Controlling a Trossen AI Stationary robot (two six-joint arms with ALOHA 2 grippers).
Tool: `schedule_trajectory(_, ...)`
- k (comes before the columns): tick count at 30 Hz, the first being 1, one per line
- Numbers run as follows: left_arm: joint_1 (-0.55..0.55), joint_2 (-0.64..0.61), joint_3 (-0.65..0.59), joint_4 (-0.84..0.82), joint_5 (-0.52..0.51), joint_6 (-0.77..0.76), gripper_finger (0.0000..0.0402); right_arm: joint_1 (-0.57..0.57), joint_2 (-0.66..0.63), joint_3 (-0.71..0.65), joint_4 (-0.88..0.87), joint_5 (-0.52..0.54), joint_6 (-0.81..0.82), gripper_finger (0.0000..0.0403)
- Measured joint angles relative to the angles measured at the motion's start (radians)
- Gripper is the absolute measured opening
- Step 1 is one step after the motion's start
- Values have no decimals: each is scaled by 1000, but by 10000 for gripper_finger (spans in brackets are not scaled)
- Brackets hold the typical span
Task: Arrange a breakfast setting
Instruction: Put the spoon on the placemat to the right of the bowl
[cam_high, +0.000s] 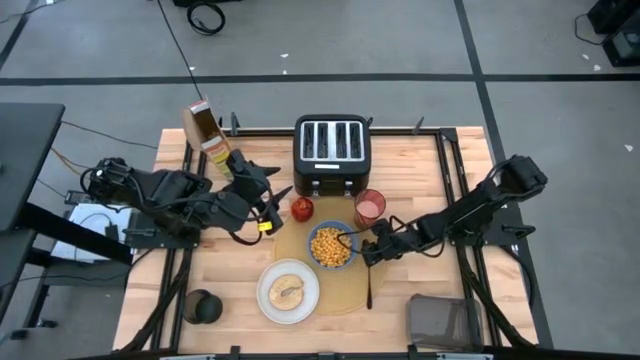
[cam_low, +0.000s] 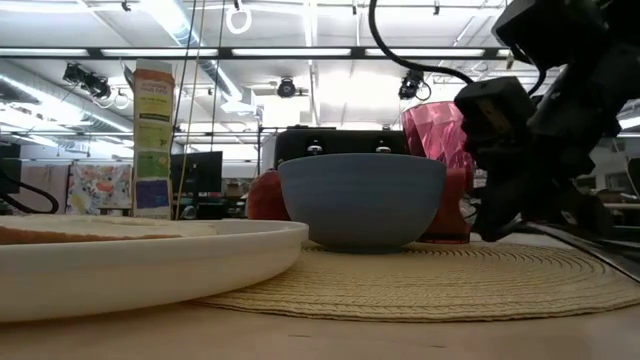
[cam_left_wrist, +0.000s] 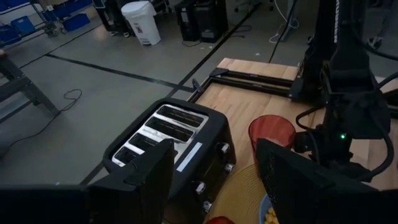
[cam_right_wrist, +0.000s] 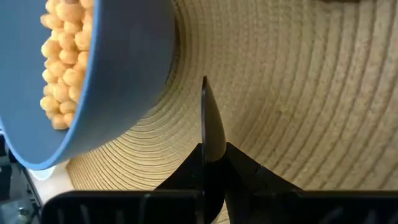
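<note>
High view: a round tan placemat (cam_high: 330, 275) lies at centre frame on the wooden table (cam_high: 240, 270). On its upper part sits the blue bowl (cam_high: 331, 246), filled with yellow cereal pieces. A white plate (cam_high: 288, 291) carrying a round piece of bread overlaps the mat's lower-left edge. The red apple (cam_high: 302, 208) rests at the mat's upper-left edge, just below the black toaster (cam_high: 332, 154); the translucent red cup (cam_high: 369, 207) stands at the toaster's lower right. A dark spoon (cam_high: 368, 288) is held over the mat's right side. The cereal box (cam_high: 207, 132) stands at upper left, a dark cup (cam_high: 203, 307) at lower left. The right gripper (cam_high: 368, 247) sits low over the mat just right of the bowl; in the right wrist view its fingers (cam_right_wrist: 211, 140) are pressed together, clamping the spoon. The left gripper (cam_high: 275, 207) hovers just left of the apple; in the left wrist view its fingers (cam_left_wrist: 283, 177) are spread apart and empty.
</note>
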Motion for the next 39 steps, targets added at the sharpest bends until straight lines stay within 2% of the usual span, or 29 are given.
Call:
schedule_trajectory(22, 1, 0, 0, -21, 0, -1, 231, -20, 16, 0, -28, 38, 28, 84)
schedule_trajectory(29, 1, 0, 0, -24, 0, -20, 231, 39, -54, 0, -37, 29, -153, 85)
schedule_trajectory(32, 1, 0, 0, -24, 0, -20, 231, 83, -64, 47, -115, 18, -245, 85)
schedule_trajectory(35, 1, 0, 0, -24, 0, -19, 231, 134, -51, 136, -269, 27, -301, 86)
schedule_trajectory(39, 1, 0, 0, -24, 0, -19, 231, 194, -26, 250, -444, 149, -284, 86)
